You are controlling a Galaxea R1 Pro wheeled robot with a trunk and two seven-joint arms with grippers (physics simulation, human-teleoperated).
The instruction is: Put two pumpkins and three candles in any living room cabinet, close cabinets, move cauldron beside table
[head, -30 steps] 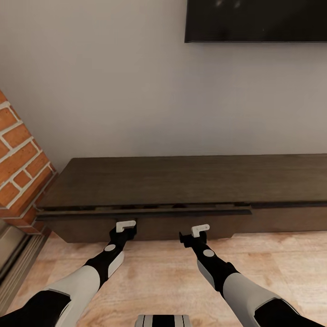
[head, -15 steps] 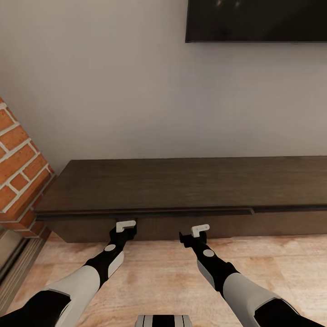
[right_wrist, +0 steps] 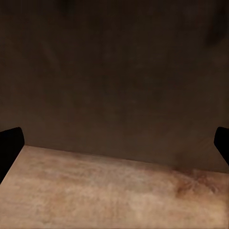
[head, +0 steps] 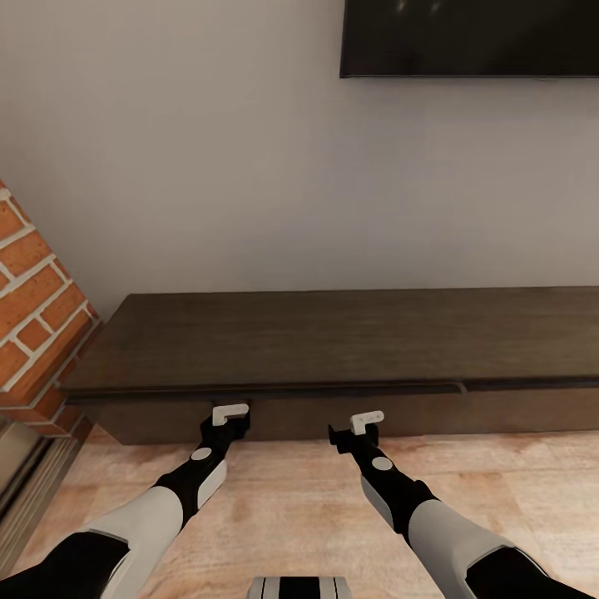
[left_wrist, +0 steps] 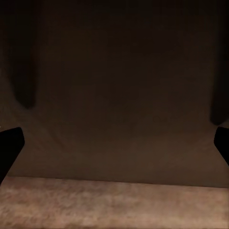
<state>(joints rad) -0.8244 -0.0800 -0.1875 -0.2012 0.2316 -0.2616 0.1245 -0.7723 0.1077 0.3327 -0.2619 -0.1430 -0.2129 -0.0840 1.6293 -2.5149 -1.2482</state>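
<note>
Both grippers, left (head: 230,413) and right (head: 366,420), press spread-fingered and empty against the cabinet (head: 333,333) front at lower centre; its drawer, ajar a second ago, now sits flush, so this closing looks done.

I'm facing a plain grey wall (head: 208,150) with a black TV (head: 470,37) (wall-hung). Brick fireplace (head: 37,308) at left, light plank floor (head: 291,491) below.
</note>
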